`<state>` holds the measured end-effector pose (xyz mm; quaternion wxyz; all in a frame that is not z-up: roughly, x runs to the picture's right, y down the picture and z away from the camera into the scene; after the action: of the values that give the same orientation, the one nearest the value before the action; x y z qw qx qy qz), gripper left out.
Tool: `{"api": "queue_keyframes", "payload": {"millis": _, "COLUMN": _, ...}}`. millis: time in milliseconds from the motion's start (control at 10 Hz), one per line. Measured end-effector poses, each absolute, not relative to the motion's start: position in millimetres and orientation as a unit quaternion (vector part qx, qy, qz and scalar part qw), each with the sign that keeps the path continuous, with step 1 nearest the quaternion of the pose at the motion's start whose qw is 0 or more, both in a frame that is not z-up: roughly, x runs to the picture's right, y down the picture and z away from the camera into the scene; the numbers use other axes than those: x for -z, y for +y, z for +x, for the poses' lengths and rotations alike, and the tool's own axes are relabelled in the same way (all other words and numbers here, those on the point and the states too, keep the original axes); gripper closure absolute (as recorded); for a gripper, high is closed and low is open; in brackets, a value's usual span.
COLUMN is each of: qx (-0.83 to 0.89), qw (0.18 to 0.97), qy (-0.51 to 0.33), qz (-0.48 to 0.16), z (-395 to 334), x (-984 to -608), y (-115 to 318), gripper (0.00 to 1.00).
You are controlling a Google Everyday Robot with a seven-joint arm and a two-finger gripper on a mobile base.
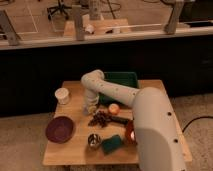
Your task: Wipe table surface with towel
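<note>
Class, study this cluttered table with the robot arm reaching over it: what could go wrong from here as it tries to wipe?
1. The gripper sits low among clutter; a sweep could push the dark pile or orange ball around.
2. The white cup and purple bowl stand near the table edge and might get knocked off.

The gripper (91, 108) is held low over the wooden table (75, 150), left of its middle. No towel can be told apart; a dark crumpled heap (101, 119) lies just beside it.
</note>
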<state>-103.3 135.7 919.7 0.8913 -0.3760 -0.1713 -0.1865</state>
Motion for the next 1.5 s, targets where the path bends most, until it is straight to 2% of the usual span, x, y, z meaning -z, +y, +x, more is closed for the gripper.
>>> {"api": "queue_keyframes", "payload": {"millis": 300, "qx": 0.197, "qw": 0.888, "qy": -0.184, "qz": -0.372, "z": -142, "x": -920, "y": 129, "gripper": 1.0}}
{"api": "queue_keyframes", "payload": {"millis": 700, "qx": 0.227, "qw": 0.874, "qy": -0.209, "qz": -0.375, "z": -167, "x": -901, "y": 143, "gripper": 1.0}}
{"api": "queue_keyframes", "payload": {"millis": 1100, "qx": 0.25, "qw": 0.862, "qy": -0.225, "qz": -0.378, "z": -164, "x": -880, "y": 171, "gripper": 1.0}}
{"api": "queue_keyframes", "payload": {"millis": 1500, "qx": 0.238, "qw": 0.867, "qy": -0.214, "qz": -0.382, "z": -125, "x": -876, "y": 182, "gripper": 1.0}}
